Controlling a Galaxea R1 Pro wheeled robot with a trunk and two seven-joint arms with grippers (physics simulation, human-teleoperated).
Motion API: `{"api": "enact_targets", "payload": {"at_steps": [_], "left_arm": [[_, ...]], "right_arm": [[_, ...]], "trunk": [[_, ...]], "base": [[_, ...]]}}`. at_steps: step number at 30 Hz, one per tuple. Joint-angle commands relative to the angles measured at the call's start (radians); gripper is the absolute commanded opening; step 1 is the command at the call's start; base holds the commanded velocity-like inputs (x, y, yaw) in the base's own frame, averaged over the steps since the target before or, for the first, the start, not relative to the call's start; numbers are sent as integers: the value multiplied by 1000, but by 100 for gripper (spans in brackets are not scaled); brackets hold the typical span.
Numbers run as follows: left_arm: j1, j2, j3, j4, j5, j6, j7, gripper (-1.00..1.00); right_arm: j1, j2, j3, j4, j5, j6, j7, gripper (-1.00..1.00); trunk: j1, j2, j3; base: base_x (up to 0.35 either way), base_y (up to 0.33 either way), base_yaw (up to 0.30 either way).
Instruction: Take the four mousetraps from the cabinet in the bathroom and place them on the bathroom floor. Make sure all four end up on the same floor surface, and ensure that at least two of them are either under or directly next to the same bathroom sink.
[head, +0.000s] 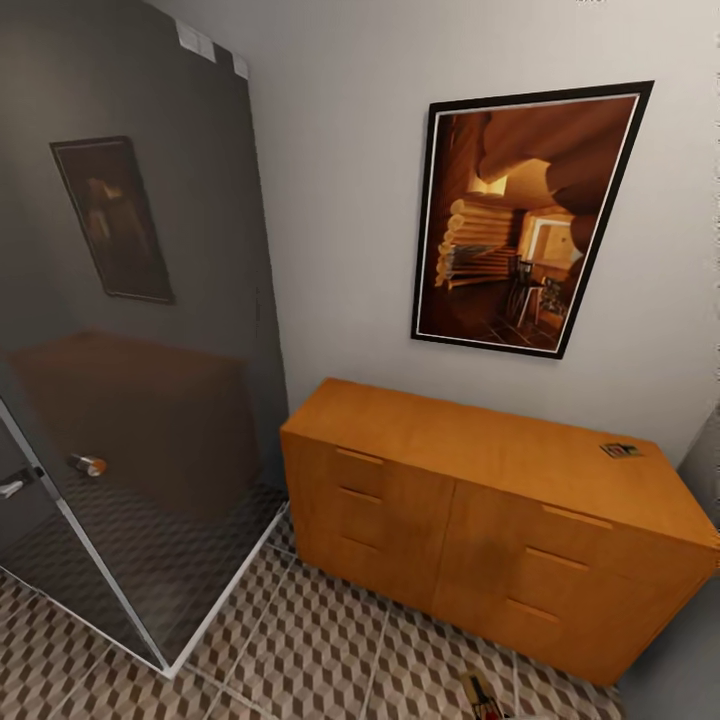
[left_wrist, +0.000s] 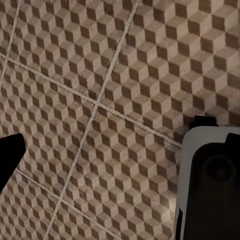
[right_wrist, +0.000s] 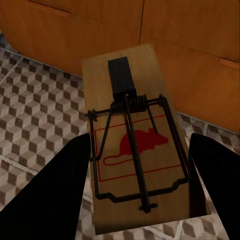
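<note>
**A:** Wood and wire sit between your right gripper (right_wrist: 137, 185): its two dark fingers flank a mousetrap (right_wrist: 136, 145), apparently closed on its long edges above the patterned floor (right_wrist: 35, 120), just before the cabinet (right_wrist: 190, 60).

**B:** How will it handle?

**A:** Light, stiff and thin, I'd judge. Keep your hold on the bare board edges, clear of the sprung wire.

**B:** And the left gripper?

**A:** I cannot tell whether it is wide or closed.

**B:** Farther off?

**A:** Another mousetrap (head: 620, 450) lies on the cabinet top, near its far right corner.
</note>
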Motion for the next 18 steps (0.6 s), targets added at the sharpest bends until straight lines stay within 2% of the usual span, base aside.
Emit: {"api": "enact_targets", "payload": {"at_steps": [1, 18], "left_arm": [[-1, 0, -6, 3, 4, -4, 1, 100], [-1, 0, -6, 3, 4, -4, 1, 100]], "right_arm": [[-1, 0, 8, 1, -10, -3, 2, -100], [-1, 1, 8, 1, -10, -3, 2, -100]], "trunk": [[1, -2, -2], [1, -2, 0]], "base": [[0, 0, -115], [0, 0, -168]]}}
